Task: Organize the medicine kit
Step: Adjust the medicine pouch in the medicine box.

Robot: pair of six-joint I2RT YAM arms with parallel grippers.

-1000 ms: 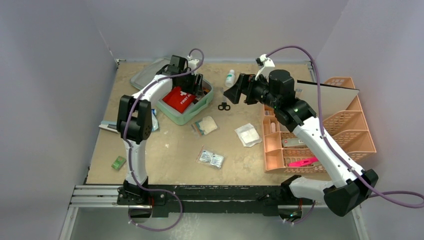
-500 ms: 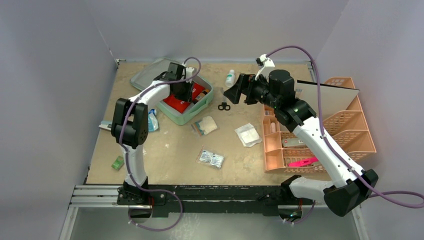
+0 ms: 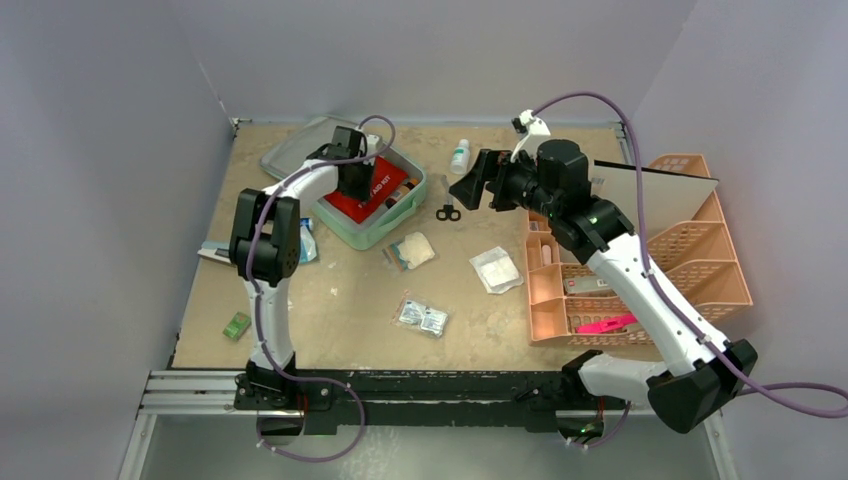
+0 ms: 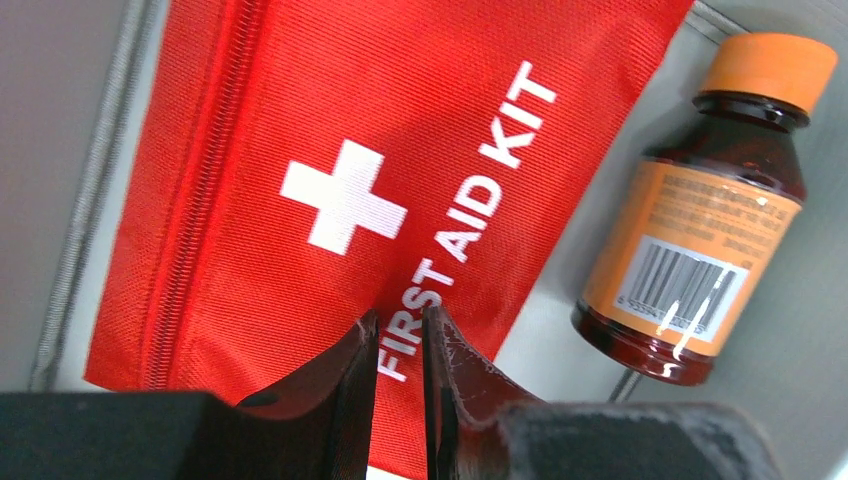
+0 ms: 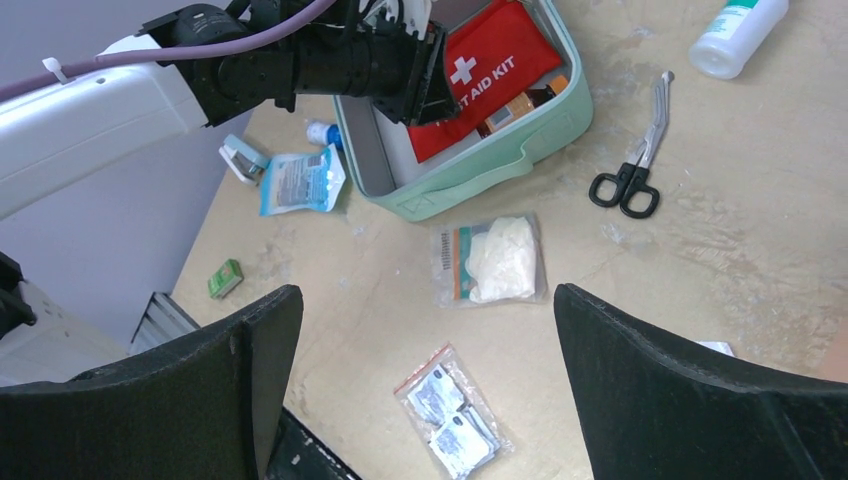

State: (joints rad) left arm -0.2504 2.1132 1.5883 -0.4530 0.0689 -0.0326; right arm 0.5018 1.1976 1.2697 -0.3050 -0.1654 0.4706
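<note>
The mint-green medicine kit [image 3: 375, 238] [image 5: 470, 180] lies open at the back left, its lid [image 3: 285, 150] folded away. Inside lie a red "FIRST AID KIT" pouch [image 3: 380, 192] [image 4: 350, 150] [image 5: 490, 65] and a brown bottle with an orange cap [image 4: 700, 210] [image 5: 520, 105]. My left gripper [image 3: 357, 185] [image 4: 400, 318] points down at the pouch, its jaws a narrow slit apart with nothing between them. Whether the tips touch the fabric I cannot tell. My right gripper [image 3: 465, 190] [image 5: 425, 295] hangs wide open and empty above the table, right of the kit.
Black scissors [image 3: 449, 212] [image 5: 630, 170] and a white bottle [image 3: 459, 155] lie right of the kit. A gauze bag [image 3: 412, 250], a wipes bag [image 3: 421, 317] and a white packet [image 3: 496, 269] lie mid-table. A peach rack [image 3: 640, 270] stands right. A blue packet [image 3: 305, 240] and green box [image 3: 237, 325] lie left.
My left gripper has moved left over the pouch and its jaws have narrowed from wide to a slit. The pouch now lies flat in the kit. The right arm has not moved.
</note>
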